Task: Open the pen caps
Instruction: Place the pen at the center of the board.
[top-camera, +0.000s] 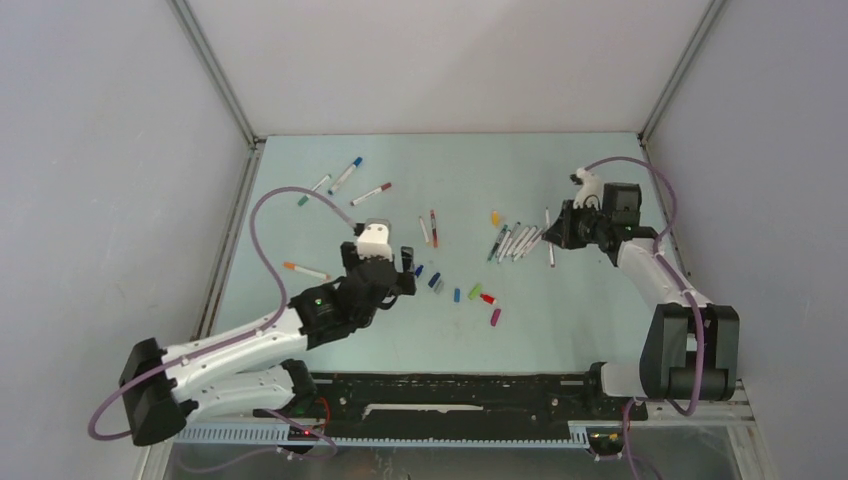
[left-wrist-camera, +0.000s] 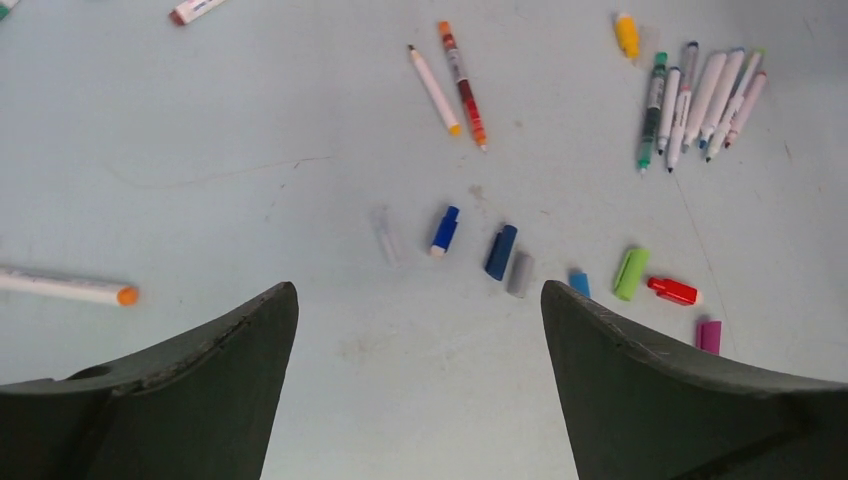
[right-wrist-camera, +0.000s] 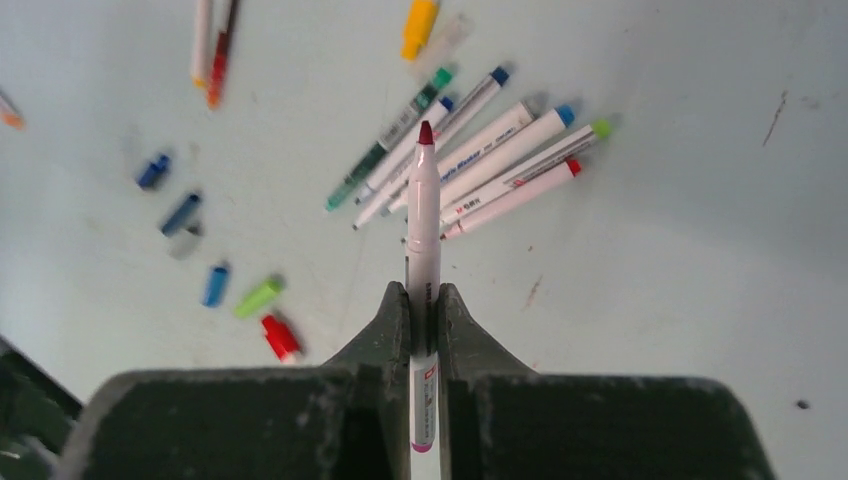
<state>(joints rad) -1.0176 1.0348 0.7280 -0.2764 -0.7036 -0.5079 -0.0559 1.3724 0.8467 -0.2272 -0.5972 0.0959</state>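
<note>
Matte tabletop (top-camera: 320, 230) bears stubby pen caps (left-wrist-camera: 500, 252); left gripper (left-wrist-camera: 418, 300) gapes wide, right gripper (right-wrist-camera: 423, 292) clamps slim white pen (right-wrist-camera: 424, 200).

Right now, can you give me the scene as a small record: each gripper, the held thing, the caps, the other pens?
left gripper: open, empty, above the table
right gripper: shut on one pen
held pen: cap off, dark red tip showing
loose caps: blue, grey, green, red and magenta, in a loose row on the table
uncapped pens: a bunch lying side by side
</note>
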